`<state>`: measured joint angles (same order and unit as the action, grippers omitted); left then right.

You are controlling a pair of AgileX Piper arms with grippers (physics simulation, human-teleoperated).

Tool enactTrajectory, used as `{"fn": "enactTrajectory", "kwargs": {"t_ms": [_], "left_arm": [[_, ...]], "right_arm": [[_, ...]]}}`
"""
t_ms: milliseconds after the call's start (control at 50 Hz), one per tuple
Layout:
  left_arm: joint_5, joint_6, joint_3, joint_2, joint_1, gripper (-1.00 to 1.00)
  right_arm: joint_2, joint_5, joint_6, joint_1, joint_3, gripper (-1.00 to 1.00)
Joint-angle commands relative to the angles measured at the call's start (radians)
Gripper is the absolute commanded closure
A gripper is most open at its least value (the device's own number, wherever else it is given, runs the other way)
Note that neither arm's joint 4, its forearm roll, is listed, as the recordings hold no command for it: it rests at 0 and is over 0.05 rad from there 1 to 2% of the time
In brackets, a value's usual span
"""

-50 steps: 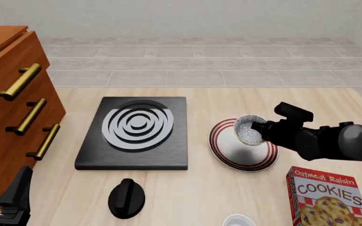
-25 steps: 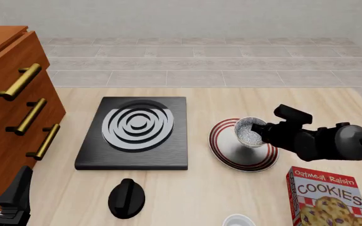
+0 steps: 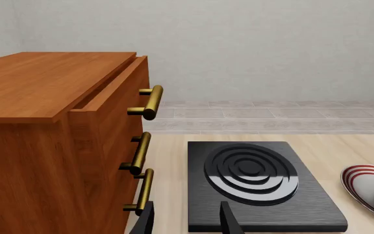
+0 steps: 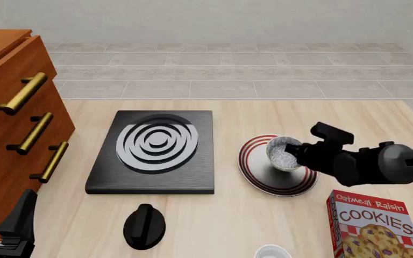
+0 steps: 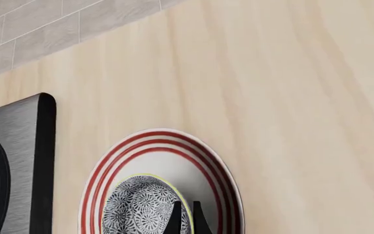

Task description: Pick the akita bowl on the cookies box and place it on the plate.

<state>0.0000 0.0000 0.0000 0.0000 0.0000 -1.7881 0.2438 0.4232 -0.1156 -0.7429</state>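
Right hand, centre-right of frame, pinches the akita bowl by its rim over the plate; left hand's fingers stand apart, empty.

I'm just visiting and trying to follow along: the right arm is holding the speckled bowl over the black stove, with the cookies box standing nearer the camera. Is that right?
Not quite. The right gripper holds the akita bowl over the plate with red rings, not over the black stove, which lies to the plate's left. The front view shows this, and the right wrist view confirms it. The cookies box does stand nearer the camera.
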Motion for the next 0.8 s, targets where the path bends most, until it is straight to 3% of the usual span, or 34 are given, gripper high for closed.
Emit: {"fn": "enactTrajectory", "kwargs": {"t_ms": [20,800], "left_arm": [[0.000,0.000,0.000,0.000,0.000,-1.00],[0.000,0.000,0.000,0.000,0.000,-1.00]], "right_arm": [[-0.003,0.011,0.009,-0.002,0.002,1.00],[-0.021,0.048,0.039,-0.009,0.022,1.00]]}}
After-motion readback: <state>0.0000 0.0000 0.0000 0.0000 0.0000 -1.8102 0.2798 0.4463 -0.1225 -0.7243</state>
